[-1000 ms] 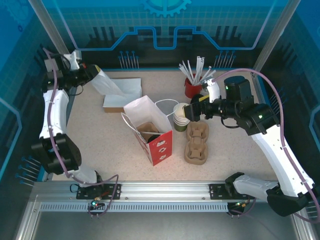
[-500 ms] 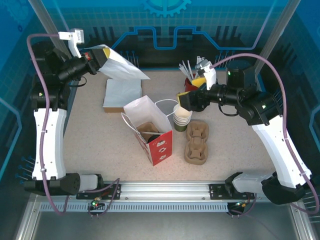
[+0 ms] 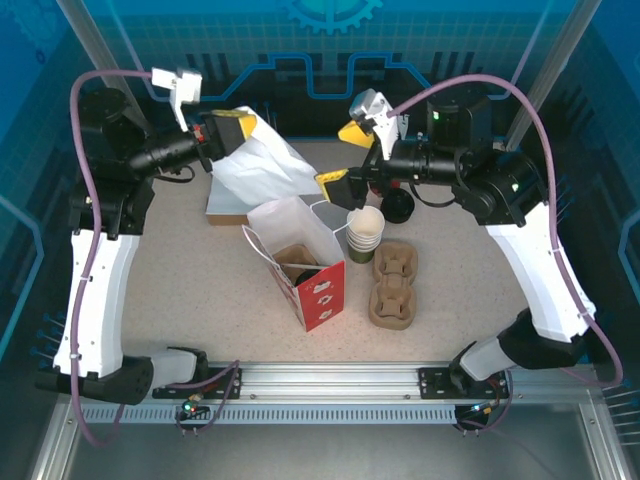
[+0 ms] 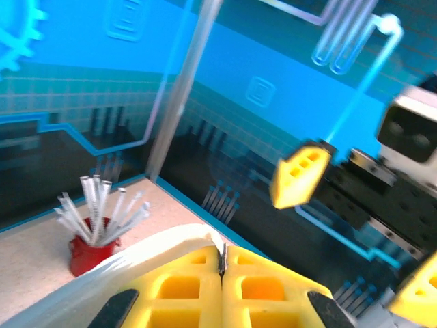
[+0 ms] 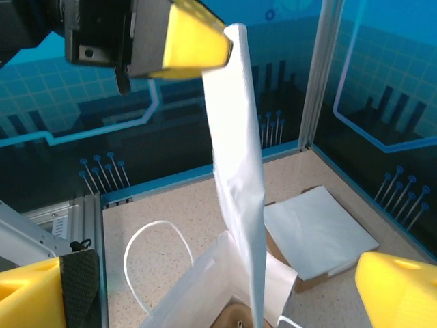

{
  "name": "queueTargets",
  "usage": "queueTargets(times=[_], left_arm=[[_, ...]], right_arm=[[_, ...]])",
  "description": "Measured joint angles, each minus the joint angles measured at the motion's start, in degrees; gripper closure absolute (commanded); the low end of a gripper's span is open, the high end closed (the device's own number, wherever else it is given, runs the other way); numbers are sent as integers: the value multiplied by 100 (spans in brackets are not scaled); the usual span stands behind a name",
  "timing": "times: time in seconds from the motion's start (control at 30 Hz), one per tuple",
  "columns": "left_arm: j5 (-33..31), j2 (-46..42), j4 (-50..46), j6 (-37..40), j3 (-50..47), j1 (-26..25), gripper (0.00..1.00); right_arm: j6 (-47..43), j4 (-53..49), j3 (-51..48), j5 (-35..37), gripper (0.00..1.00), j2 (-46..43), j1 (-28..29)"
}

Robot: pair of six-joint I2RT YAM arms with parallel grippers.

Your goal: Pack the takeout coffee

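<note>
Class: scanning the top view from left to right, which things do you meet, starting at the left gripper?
Left gripper → red bag → cup stack → carrier.

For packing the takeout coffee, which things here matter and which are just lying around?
In the job: red paper bag, pulp carrier inside it, white paper bag pinched in the left gripper.
Lying about: nested cup stack, spare carriers, pot of straws, flat pile of white bags.

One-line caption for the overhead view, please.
Left gripper holds a flat white bag aloft; right gripper, open, faces it near the red paper bag.
</note>
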Motion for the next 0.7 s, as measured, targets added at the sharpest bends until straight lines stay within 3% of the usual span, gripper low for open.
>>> queueTargets(times=[0.37,0.53,0.7], left_arm=[[905,26,-448,975,2,-404,98],[997,83,-555,1139,4,-461,98],[1010,116,-669,1250,11,-479,97]], right_arm=[[181,-341,745,-444,4,977,258],[415,-470,942,-651,27,1405,361],[605,-654,1137,-789,58,1639,369]])
